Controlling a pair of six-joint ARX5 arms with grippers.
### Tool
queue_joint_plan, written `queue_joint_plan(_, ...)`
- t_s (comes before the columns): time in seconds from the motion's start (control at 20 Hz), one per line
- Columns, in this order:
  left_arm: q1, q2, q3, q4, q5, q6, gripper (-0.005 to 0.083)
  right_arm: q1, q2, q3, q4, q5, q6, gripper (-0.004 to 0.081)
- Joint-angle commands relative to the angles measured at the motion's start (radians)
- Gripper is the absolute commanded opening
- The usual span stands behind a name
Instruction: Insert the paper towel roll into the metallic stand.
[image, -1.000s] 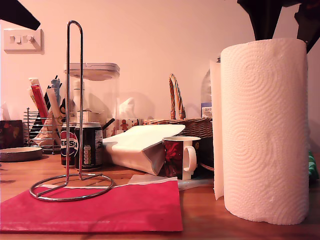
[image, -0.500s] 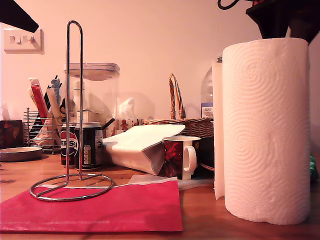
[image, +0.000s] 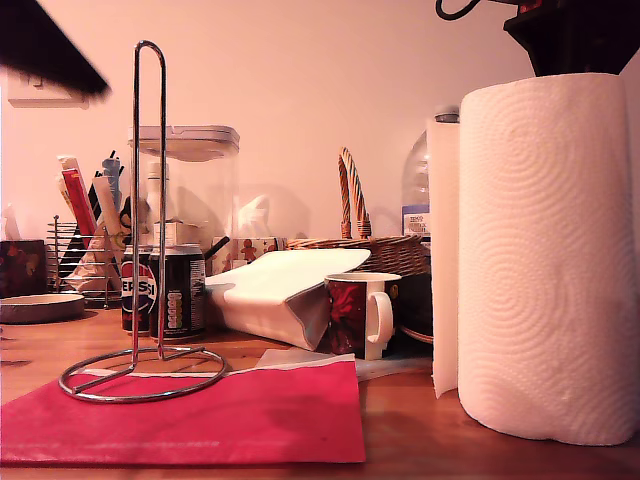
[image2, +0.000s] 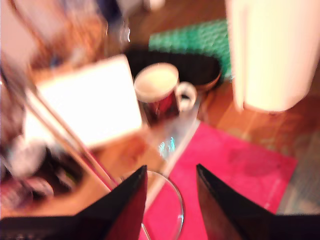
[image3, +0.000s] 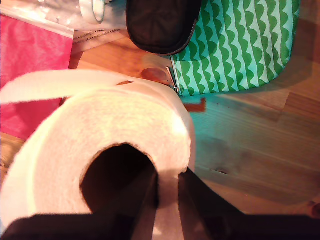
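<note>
1. My second hand (image3: 167, 200) pinches the wall of the paper towel roll (image: 548, 255), one finger inside its core, one outside.
2. The roll stands upright on the counter (image: 410, 425) at the exterior view's right.
3. My first hand (image2: 170, 200) hangs spread above the metallic stand (image: 148, 230), which sits on a red mat (image: 210, 420) at the exterior view's left, well apart from the roll.

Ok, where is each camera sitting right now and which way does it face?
Exterior view: low at table height, facing the wall; metallic stand, paper towel roll, dark arm parts at top.
First wrist view: high, looking down; my first gripper open above the stand's ring.
Second wrist view: looking down at the roll; my second gripper pinches its wall.
All share the roll.
</note>
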Motion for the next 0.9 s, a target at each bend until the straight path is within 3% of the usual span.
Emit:
queue_joint_plan(0.0,0.012,0.005,-0.006,0.051,0.013,-0.113,0.0255,0.005,0.011,0.004,0.001,0.000,-0.006,-0.0013)
queue_joint_plan(0.25,0.013,0.006,-0.068,0.172,0.013,-0.160,0.0212,0.005,0.011,0.004,0.007,0.000,-0.036,-0.0013)
queue_joint_plan(0.55,0.013,0.004,-0.316,0.606,-0.089,-0.286,0.0175,0.005,0.011,0.004,0.009,0.001,-0.036,-0.0013)
queue_joint_plan(0.85,0.013,0.006,-0.497,0.841,-0.177,-0.286,0.0183,0.005,0.011,0.004,0.010,0.001,-0.036,-0.0013)
